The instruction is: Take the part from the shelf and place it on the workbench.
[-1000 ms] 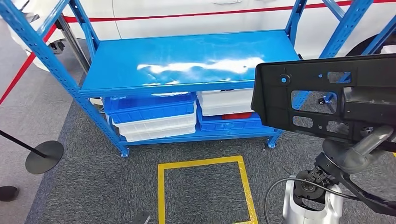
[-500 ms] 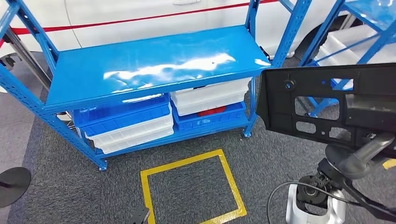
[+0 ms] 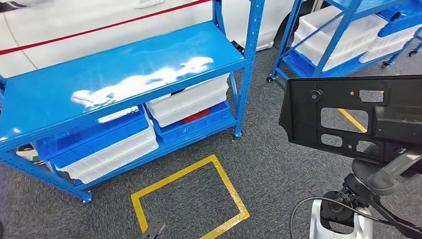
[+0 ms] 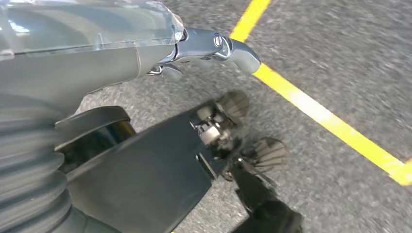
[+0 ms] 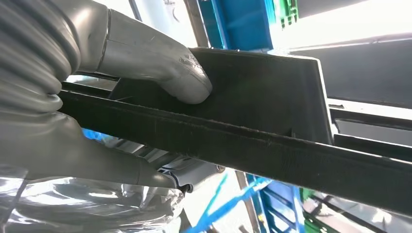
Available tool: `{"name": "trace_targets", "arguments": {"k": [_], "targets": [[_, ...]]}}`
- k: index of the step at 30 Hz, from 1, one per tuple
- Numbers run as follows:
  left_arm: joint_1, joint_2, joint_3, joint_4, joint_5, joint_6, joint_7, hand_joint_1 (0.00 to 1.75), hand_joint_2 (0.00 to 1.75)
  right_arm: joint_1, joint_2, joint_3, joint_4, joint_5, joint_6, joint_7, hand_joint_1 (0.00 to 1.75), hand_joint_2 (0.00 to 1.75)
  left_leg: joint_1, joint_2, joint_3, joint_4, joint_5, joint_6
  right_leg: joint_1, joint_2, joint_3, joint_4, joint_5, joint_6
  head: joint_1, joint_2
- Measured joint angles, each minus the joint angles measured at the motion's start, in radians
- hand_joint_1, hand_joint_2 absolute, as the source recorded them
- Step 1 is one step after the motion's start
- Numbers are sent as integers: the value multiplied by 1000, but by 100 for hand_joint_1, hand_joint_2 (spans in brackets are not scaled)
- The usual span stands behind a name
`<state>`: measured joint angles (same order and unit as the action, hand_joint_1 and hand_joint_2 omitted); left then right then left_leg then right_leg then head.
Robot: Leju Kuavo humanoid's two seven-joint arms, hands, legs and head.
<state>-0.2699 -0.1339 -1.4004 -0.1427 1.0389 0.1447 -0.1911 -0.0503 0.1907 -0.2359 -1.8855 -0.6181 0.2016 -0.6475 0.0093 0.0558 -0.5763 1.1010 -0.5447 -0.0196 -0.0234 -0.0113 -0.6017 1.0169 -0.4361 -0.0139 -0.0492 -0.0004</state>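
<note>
Clearly flat black plastic part (image 3: 348, 119), cutouts, gripped by right hand (image 5: 145, 73)

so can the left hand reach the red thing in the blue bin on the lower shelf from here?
Probably not. The left hand hangs low over the carpet near the yellow tape, while the red item sits back under the top shelf, across the floor.

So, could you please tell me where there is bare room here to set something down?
The blue shelf's top deck is bare between its uprights. The carpet inside the yellow tape square is also bare. Below the deck it is crowded with stacked blue and white bins.
</note>
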Motion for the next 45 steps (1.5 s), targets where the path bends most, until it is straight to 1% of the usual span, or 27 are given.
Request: {"name": "trace_targets", "arguments": {"k": [2,3,4,6,8,10,12,14,16,18,19,20,22,24,25,27,29,31,33,34,35,37,38,39,41,43,45], "targets": [[2,1,-5,0,0,0,0,0,175,1,0,-1,1,0,1,1,175,175,2,-41,-64,146,-69,-2,2,27,-4,0,3,-6,0,0],[3,1,-7,0,0,-1,0,0,175,2,0,-1,2,0,1,1,175,175,1,-47,-91,201,-85,-2,3,42,-6,1,4,-7,0,0],[4,1,-9,0,1,-1,0,0,175,3,0,-1,3,0,3,2,175,175,1,-49,-99,214,-78,1,5,57,-7,2,5,-7,0,0],[3,2,-11,0,8,0,-8,0,175,3,0,1,3,5,5,6,175,175,1,-62,-58,118,-8,13,8,88,-6,4,6,-6,0,0],[6,7,-11,0,21,2,-26,0,175,2,-1,10,5,14,1,9,175,175,1,-109,4,-25,57,29,9,116,-8,7,8,-2,0,0],[14,13,-11,0,33,5,-45,0,175,-2,-2,34,10,21,-12,8,175,175,0,-138,28,-84,69,35,3,141,-15,7,13,10,0,0],[24,14,-11,0,40,6,-55,0,175,-6,-4,57,16,23,-31,4,175,175,-1,-120,33,-97,74,37,-2,159,-23,4,20,25,0,0],[31,15,-11,0,40,7,-57,0,175,-13,-5,68,18,25,-50,0,175,175,3,-95,39,-115,86,45,3,112,-37,26,5,34,0,0],[41,16,-11,0,39,9,-54,0,175,-21,-5,73,19,26,-60,-1,175,175,2,-68,41,-125,93,50,7,40,-83,122,-53,38,1,0],[56,16,-11,0,41,11,-51,0,175,-21,-6,76,19,24,-61,2,175,175,0,-37,39,-124,92,52,4,19,-140,244,-107,44,1,0],[62,16,-11,0,43,12,-50,0,175,-19,-6,76,19,23,-61,4,175,175,-1,-21,38,-123,90,51,2,16,-151,272,-110,47,1,0],[66,16,-11,0,45,12,-49,0,175,-17,-6,76,19,22,-59,6,175,175,-1,-7,38,-121,89,50,0,13,-141,259,-95,49,1,0],[68,16,-11,0,50,13,-49,0,175,-17,-5,76,19,22,-55,8,175,175,-2,19,39,-115,83,44,0,-15,-67,131,-39,48,1,0],[69,17,-11,0,55,12,-50,0,175,-19,-4,77,19,23,-51,10,175,175,-7,38,40,-108,74,33,6,-46,-7,21,-8,37,1,0],[70,17,-10,0,58,12,-51,0,175,-19,-3,77,19,23,-49,11,175,175,-9,47,41,-106,71,27,10,-52,2,2,-8,30,1,0],[73,18,-10,0,64,13,-52,0,175,-18,-1,78,19,25,-48,13,175,175,-10,63,45,-106,67,16,13,-29,0,2,-6,16,1,0],[75,18,-10,0,68,13,-54,0,175,-18,3,78,18,26,-47,16,175,175,-5,36,41,-84,45,5,10,-8,-1,-3,-2,5,1,0],[81,18,-10,0,69,14,-55,0,175,-19,9,80,17,27,-45,17,175,175,-1,-19,3,8,-14,-1,7,12,-2,-5,2,-5,0,0],[92,18,-10,0,69,15,-55,0,175,-16,16,83,17,29,-43,19,175,175,0,-44,-62,150,-76,-2,10,38,-4,-4,4,-11,0,0],[96,18,-10,0,69,15,-55,0,175,-14,18,84,17,29,-43,19,175,175,0,-47,-85,196,-87,-1,11,53,-5,-4,4,-12,0,0],[98,18,-10,0,69,16,-55,0,175,-13,19,84,17,30,-42,19,175,175,0,-49,-89,199,-74,1,12,68,-5,-2,5,-12,0,0],[98,18,-10,0,69,16,-55,0,175,-12,22,84,16,31,-41,20,175,175,-1,-66,-44,93,0,10,13,98,-5,1,5,-11,0,0],[98,18,-10,0,69,16,-55,0,175,-12,24,84,16,33,-40,21,175,175,0,-92,-13,22,34,17,14,112,-6,4,5,-9,1,0],[98,19,-10,0,69,16,-54,0,175,-12,26,84,16,36,-37,23,175,175,1,-115,12,-38,56,20,13,127,-8,6,6,-5,1,0],[100,19,-10,0,69,16,-53,0,175,-10,30,84,16,42,-32,27,175,175,0,-139,32,-86,64,24,8,151,-16,7,10,7,1,0],[101,18,-10,0,69,16,-51,0,175,-4,32,83,14,46,-29,29,175,175,-2,-119,36,-94,68,30,3,169,-23,5,15,21,1,0],[100,17,-10,0,70,17,-50,0,175,2,32,82,10,48,-26,29,175,175,1,-93,40,-108,77,42,6,125,-41,38,-6,29,1,0]]}}
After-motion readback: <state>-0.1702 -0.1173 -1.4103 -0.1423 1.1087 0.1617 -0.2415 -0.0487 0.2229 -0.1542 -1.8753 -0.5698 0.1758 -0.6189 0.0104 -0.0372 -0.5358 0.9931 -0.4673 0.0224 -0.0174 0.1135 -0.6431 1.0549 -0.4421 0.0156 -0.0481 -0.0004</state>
